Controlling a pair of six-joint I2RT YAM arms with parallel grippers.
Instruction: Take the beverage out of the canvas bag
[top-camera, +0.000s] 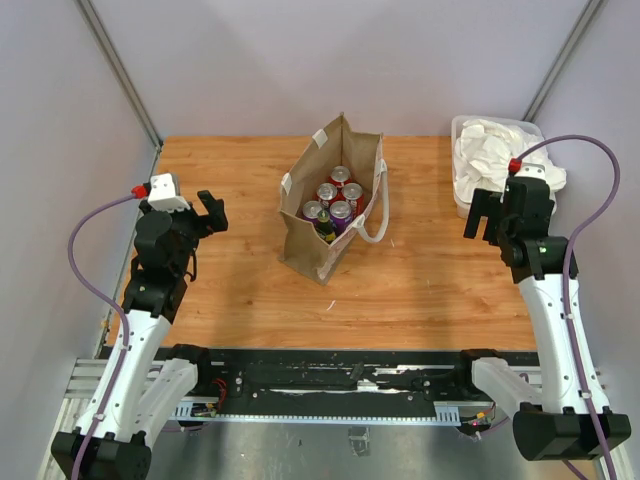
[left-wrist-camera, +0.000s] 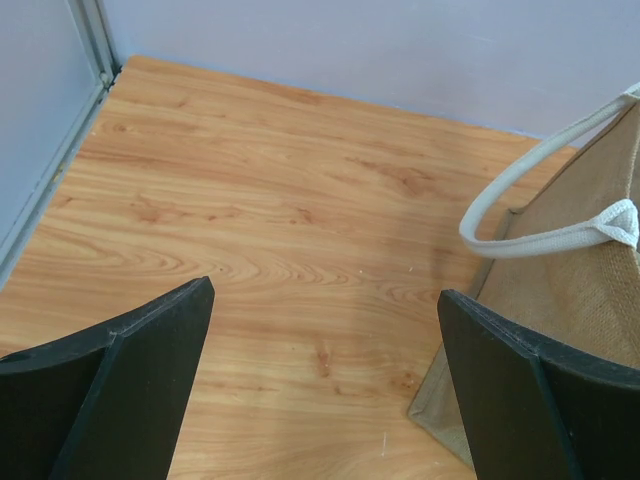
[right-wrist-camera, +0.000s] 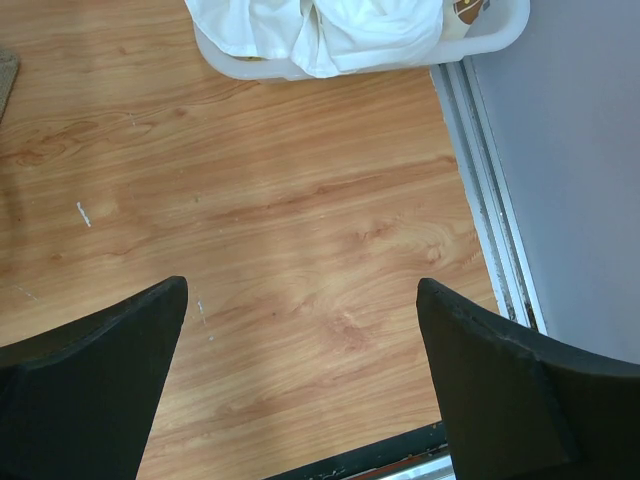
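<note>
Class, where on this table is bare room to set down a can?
Bare wood: between the canvas bag and left gripper, between bag and right gripper, and from bag to near edge. Crowded: cans inside the bag, tub far right.

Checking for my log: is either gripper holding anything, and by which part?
Nothing is held. The left gripper and right gripper are both open and empty; the cans sit in the bag.

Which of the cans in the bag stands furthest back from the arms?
The red can at the rear end of the canvas bag; all the other cans stand in front of it, nearer the arms.
</note>
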